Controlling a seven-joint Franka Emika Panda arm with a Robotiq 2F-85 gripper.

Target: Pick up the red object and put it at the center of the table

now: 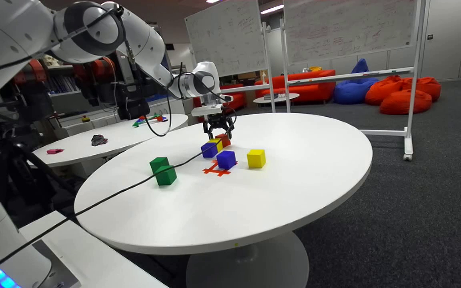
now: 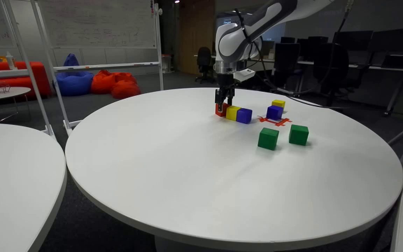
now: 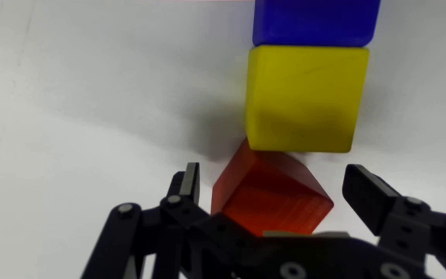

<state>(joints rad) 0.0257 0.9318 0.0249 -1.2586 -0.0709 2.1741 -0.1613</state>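
Round white desk (image 2: 187, 182), whiteboards (image 1: 350, 30) and red beanbags (image 1: 396, 103) beyond it

We see the jaws spread wide in the wrist view, one on each side of the red block (image 3: 273, 201), with gaps showing; it sits on the desk with a corner toward a yellow block (image 3: 306, 99), though we cannot tell if they touch. A blue block (image 3: 316, 21) sits against that yellow one. In both exterior views, two green blocks (image 2: 268, 139) stand farther off.

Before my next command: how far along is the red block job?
Done: the open fingers flank the red block. In hand: the grasp, not yet closed; gaps show on both sides in the wrist view. Left: lifting it from beside the yellow block and setting it at the center of the table.
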